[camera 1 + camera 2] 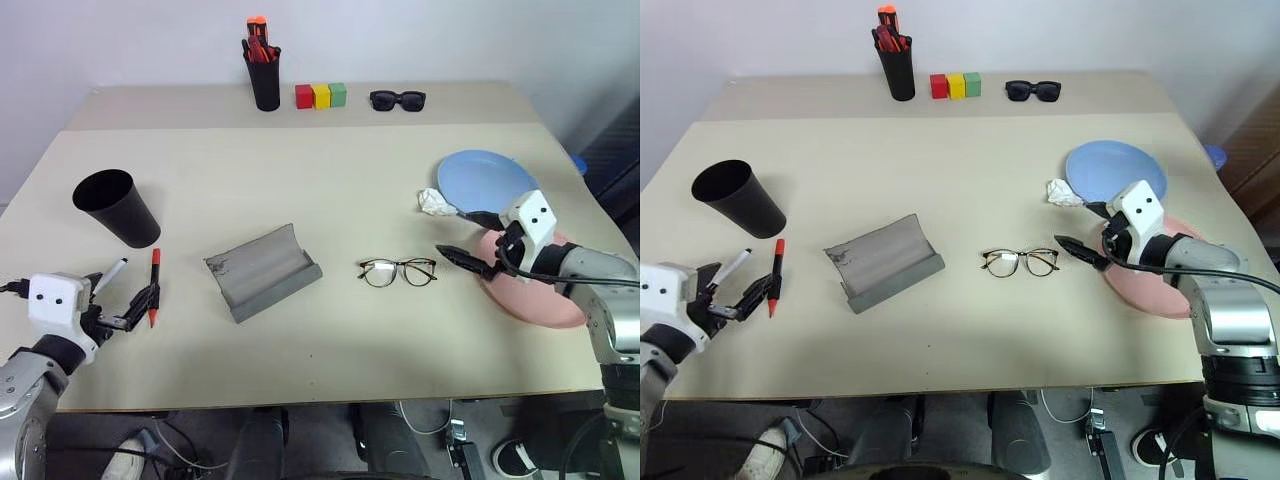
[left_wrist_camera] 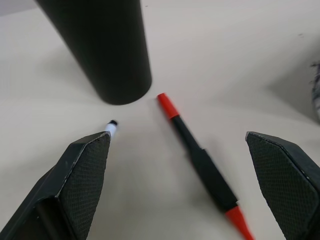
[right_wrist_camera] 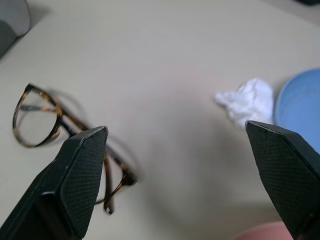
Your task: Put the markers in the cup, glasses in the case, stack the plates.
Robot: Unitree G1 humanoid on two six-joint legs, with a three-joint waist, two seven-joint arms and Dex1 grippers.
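Left end effector point(image 1: 128, 300): fingers apart, empty, low over the desk point(image 1: 330, 190). Red marker point(image 1: 155, 280) lies between its fingers; white marker point(image 1: 110, 273) just beside one finger; cup point(image 1: 116, 207) upright just beyond.

Right end effector point(image 1: 468, 240): fingers apart, empty. Glasses point(image 1: 398, 271) just ahead; pink plate point(image 1: 540, 290) beneath it; blue plate point(image 1: 487, 181) and tissue point(image 1: 433, 203) beside.

Case point(image 1: 262, 270): open, between both.

Step, judged: none done; markers first. Next: close on the red marker, lift, drop into cup.
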